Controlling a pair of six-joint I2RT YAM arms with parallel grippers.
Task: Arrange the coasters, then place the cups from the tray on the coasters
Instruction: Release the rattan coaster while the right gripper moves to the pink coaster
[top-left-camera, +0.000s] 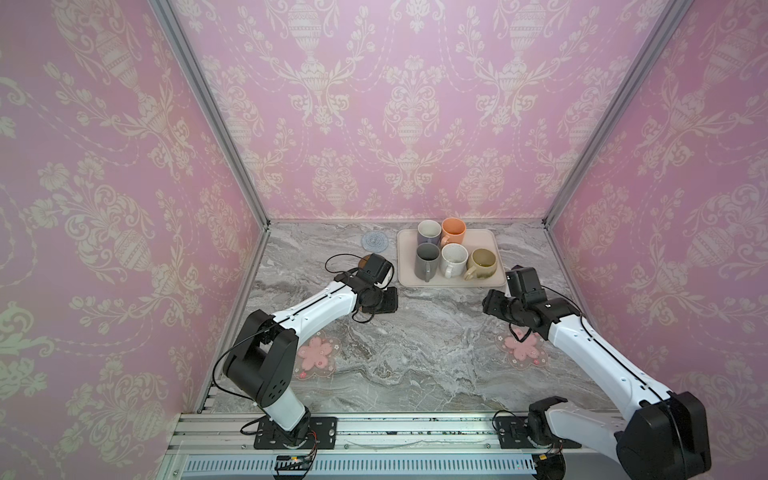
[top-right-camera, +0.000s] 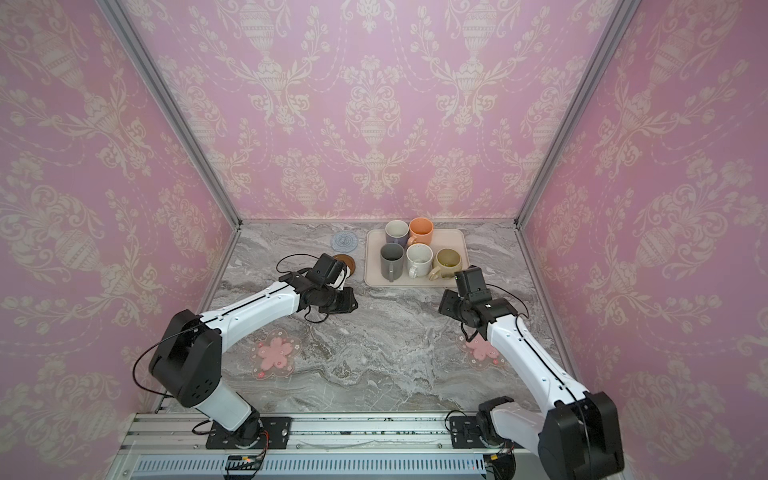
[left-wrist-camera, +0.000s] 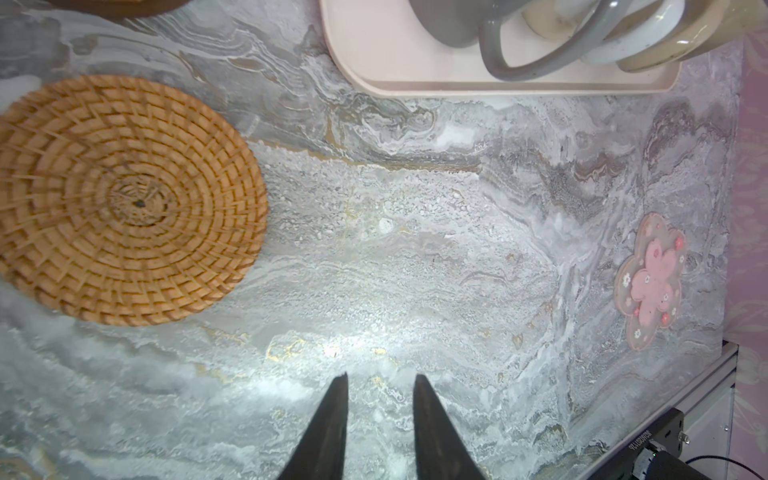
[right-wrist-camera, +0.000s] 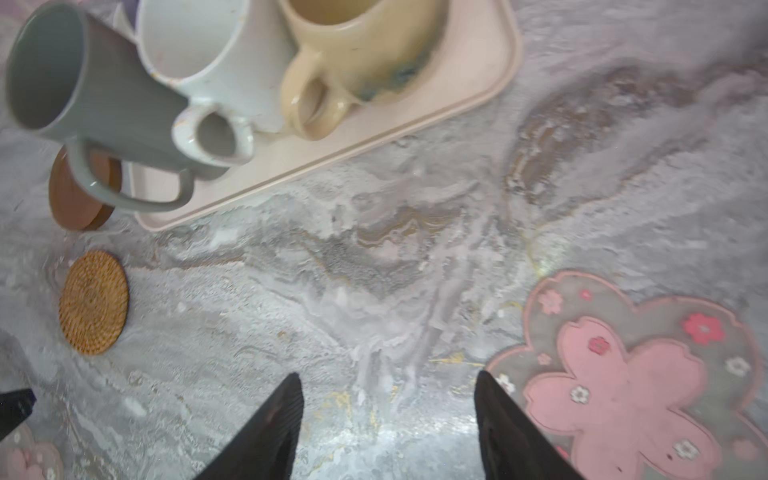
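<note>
Two tools hang empty above the counter (top-left-camera: 432, 332). The left tool (left-wrist-camera: 380, 375) has its jaws a narrow gap apart; the right tool (right-wrist-camera: 387, 373) has its jaws spread wide. Just beside the right tool lies a flower coaster (right-wrist-camera: 623, 386); the rattan coaster (left-wrist-camera: 129, 199) lies near the left tool. The second flower coaster (top-left-camera: 316, 353), brown coaster (top-right-camera: 349, 262) and blue coaster (top-left-camera: 374, 240) lie apart on the counter. All five cups (top-left-camera: 453, 259) stand crowded on the tray (top-left-camera: 484, 239). Hazard: a wide-jawed reach for one cup is likely to knock its neighbour. Hazard: a thin, flat coaster may slide rather than lift if a jaw catches its edge.
</note>
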